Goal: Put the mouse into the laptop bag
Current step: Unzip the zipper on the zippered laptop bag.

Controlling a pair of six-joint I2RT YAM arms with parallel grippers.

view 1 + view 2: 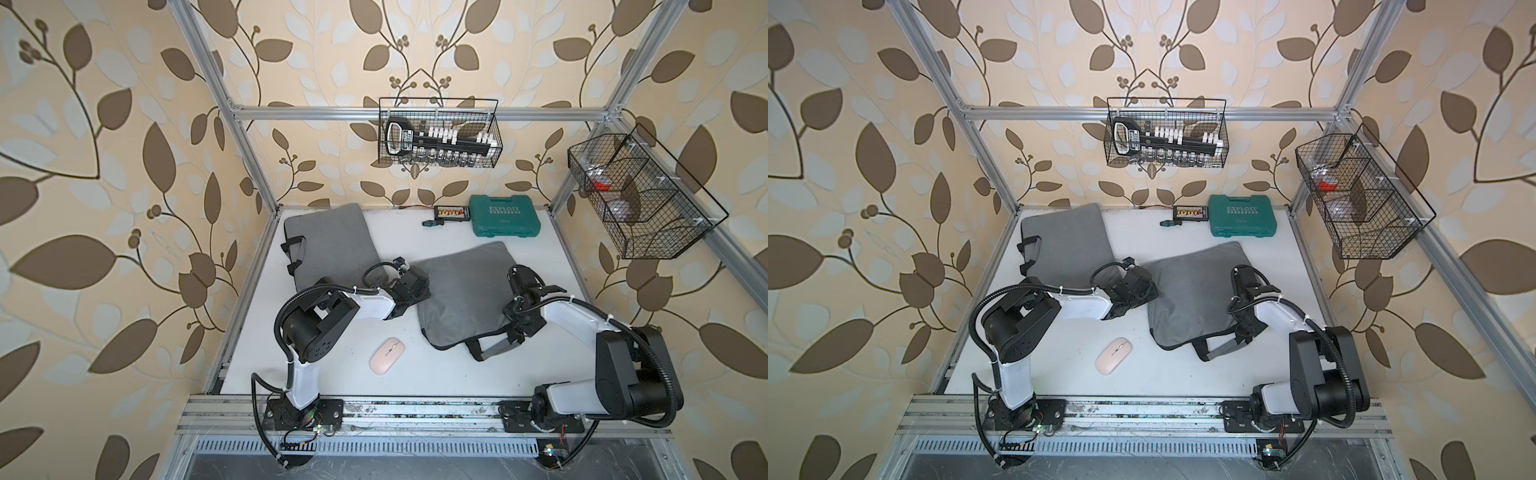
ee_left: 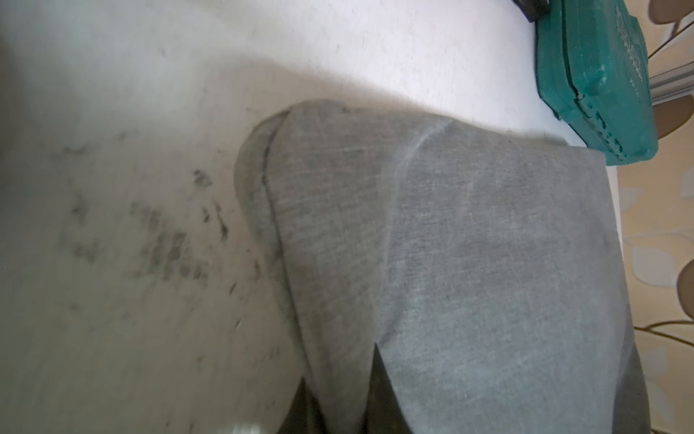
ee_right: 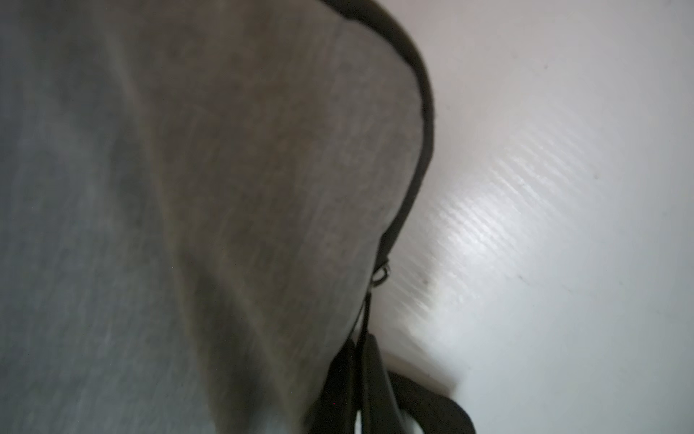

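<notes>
**Materials and Surface Finish**

We identify the laptop bag (image 1: 465, 299) as grey woven cloth, matt, with a visible weave and black edge binding. The second bag (image 1: 328, 245) shows the same matt grey cloth. The mouse (image 1: 386, 356) is smooth pink plastic with a soft sheen. The table (image 2: 112, 225) is white, matt, scuffed with dark marks. The tool case (image 1: 505, 222) is teal moulded plastic. The hanging basket (image 1: 440, 162) is black metal wire; the frame rail (image 1: 311, 112) is bare aluminium.

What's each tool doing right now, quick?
Left tool: closed, pinching fabric of the bag.
Right tool: closed on the zipper pull.
</notes>
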